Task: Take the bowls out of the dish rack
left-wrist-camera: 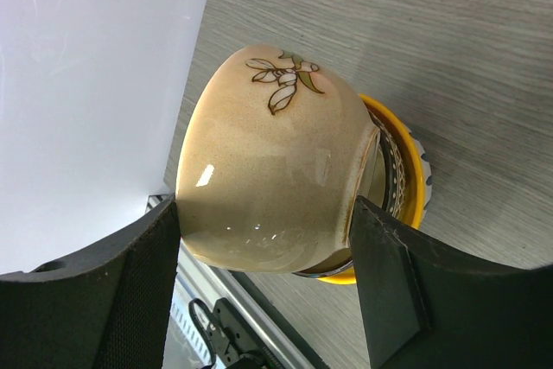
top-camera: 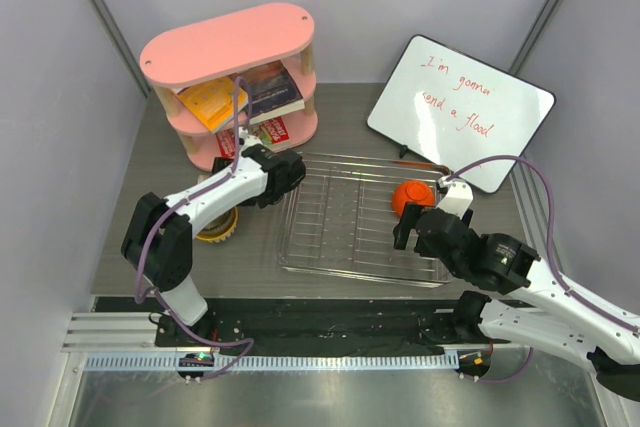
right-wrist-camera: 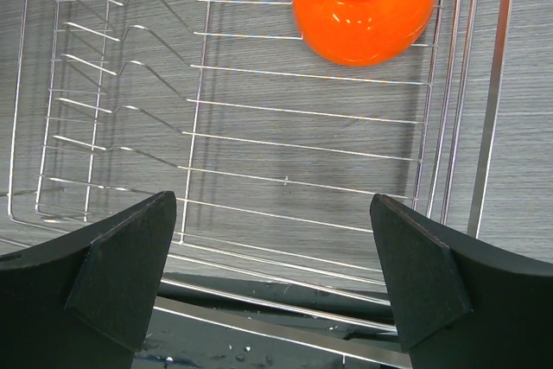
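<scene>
Top external: one orange bowl (top-camera: 411, 193).

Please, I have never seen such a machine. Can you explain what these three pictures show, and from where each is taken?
Two robot arms stand at a table's near edge. The overhead view shows a wire dish rack with one orange bowl in it, a pink shelf holding books, and a whiteboard. The other pictures come from a camera on each wrist. The left end effector grips a beige flowered bowl over a yellow bowl on the table. The right end effector is open above the rack, near the orange bowl.
</scene>
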`<move>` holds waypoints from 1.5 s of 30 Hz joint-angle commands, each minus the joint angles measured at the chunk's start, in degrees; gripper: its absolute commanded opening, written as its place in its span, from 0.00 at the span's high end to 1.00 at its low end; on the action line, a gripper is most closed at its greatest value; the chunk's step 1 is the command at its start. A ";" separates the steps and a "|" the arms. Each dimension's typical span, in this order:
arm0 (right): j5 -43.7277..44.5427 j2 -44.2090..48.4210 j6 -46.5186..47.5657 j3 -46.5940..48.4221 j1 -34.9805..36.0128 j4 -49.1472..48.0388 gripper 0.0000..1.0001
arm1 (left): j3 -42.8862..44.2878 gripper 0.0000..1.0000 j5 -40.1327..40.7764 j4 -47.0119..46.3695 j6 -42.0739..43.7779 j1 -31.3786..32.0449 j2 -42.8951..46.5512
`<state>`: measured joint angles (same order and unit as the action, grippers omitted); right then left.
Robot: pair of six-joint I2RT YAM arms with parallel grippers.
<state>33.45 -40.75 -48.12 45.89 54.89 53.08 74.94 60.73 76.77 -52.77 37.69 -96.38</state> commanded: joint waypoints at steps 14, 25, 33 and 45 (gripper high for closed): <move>0.82 0.59 0.57 -0.10 -0.14 -2.02 0.00 | 0.03 0.60 1.15 13.40 2.06 -0.34 1.19; 1.44 0.50 0.66 -0.10 -0.05 -2.02 0.00 | -0.05 0.54 0.79 13.05 2.41 -0.25 2.42; 1.44 0.59 0.48 -0.19 -0.14 -2.02 0.00 | 0.30 0.53 0.71 15.07 -0.40 0.36 1.28; 1.26 0.67 0.39 -0.01 -0.05 -1.93 0.00 | 0.30 0.53 0.80 18.41 -5.50 1.77 -0.56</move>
<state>33.50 -40.75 -48.12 45.63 54.89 52.71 74.63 58.33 77.67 -54.06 39.05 -96.49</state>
